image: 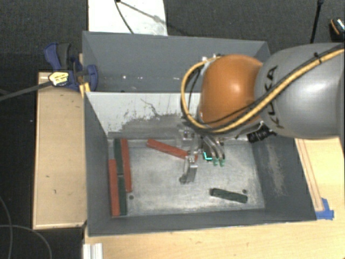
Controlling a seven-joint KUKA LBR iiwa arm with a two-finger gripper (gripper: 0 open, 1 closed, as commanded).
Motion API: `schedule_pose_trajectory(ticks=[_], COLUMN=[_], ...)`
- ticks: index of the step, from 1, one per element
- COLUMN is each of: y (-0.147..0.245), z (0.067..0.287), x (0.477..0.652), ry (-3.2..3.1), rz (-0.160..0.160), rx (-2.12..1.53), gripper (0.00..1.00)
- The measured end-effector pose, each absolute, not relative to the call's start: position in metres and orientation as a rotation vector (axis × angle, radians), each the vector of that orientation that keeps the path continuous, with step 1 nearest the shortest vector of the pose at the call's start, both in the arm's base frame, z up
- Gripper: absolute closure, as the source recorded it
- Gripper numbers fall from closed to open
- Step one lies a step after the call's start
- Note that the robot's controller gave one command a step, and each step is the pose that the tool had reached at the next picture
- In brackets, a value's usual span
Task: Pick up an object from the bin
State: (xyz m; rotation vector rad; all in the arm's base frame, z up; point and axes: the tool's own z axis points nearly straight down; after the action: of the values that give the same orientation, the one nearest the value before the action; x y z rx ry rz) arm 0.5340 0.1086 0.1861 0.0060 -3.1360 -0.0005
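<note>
One red stick [166,148] lies slanted in the middle of the bin [156,185], its right end just beside the jaws; whether these are apart or together I cannot tell. Red and dark sticks [119,177] line the left wall; a dark bar [228,195] lies near right.

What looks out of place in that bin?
One red stick lies slanted mid-bin, by the gripper, while the other sticks line the left side. A dark bar lies alone near the front.
</note>
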Motion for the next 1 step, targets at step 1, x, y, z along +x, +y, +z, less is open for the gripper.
schedule_pose_trajectory(ticks=[1], y=[0.0869], z=[0.1305], x=[0.5884], ry=[-3.142], rz=[0.000], rx=[-0.126], gripper=[0.00])
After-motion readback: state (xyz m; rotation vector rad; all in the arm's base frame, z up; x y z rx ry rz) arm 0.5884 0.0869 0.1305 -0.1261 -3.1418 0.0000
